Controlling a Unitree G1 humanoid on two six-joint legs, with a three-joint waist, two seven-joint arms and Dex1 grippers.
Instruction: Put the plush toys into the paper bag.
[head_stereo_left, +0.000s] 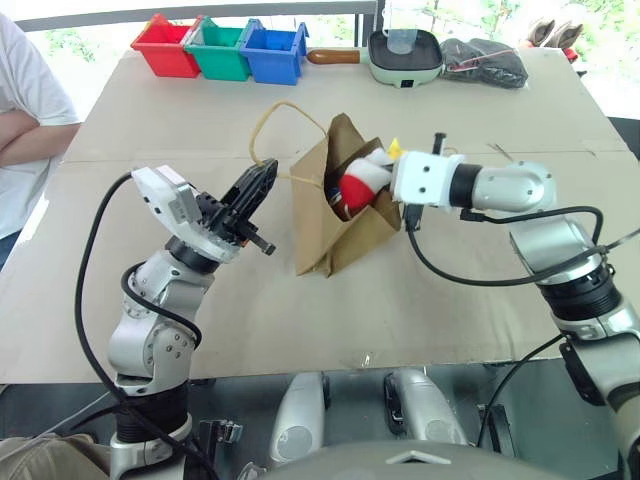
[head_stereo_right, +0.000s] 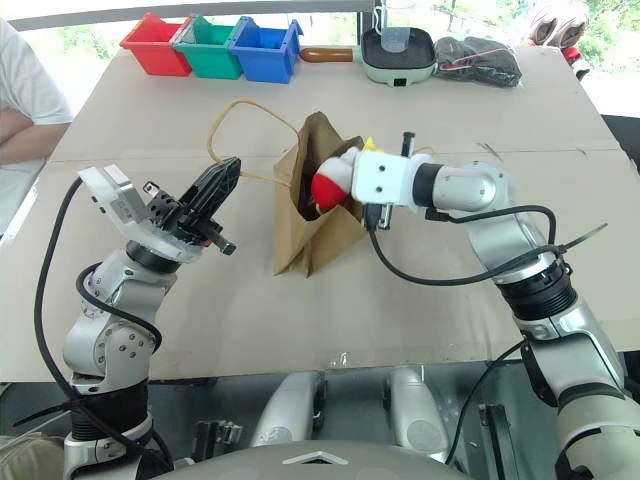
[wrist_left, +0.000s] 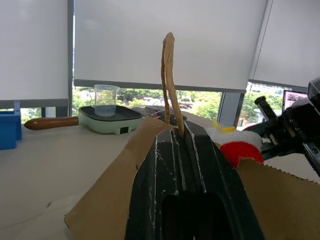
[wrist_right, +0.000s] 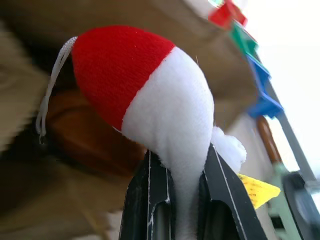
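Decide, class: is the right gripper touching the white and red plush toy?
Touching. In the right wrist view, the right gripper has both black fingers pinching the white end of the plush toy, whose red end points into the paper bag.

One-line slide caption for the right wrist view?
Right gripper pinches the white oval plush toy with red end at the brown kraft paper bag's mouth.

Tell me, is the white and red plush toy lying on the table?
No, the right end effector pinches the plush toy at the paper bag.
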